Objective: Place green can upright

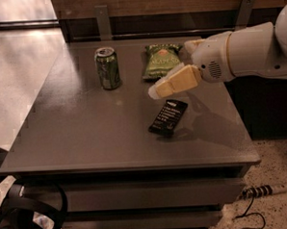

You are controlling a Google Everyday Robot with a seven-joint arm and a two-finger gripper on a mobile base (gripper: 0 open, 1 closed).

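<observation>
The green can stands upright on the far left part of the grey table, its silver top facing up and pale markings showing on its dark side. Nothing touches it. Whether its top is open or sealed cannot be told.

Right of the can, and apart from it, a green snack bag lies flat near the far edge of the table. Nearer than the bag, toward the middle right of the table, a black packet with pale print lies flat at a slant.

The gripper hangs above the table between the snack bag and the black packet. Its cream-coloured end points left and slightly down, toward the can's side of the table. It is well apart from the can and holds nothing that can be seen. It is open. From this view it covers the near right corner of the snack bag, but it does not touch the bag.

The white arm reaches in from the right edge, lying roughly level over the right side of the table, with a rounded wrist housing just behind the gripper.

On the floor at the near right lies a dark cable.
</observation>
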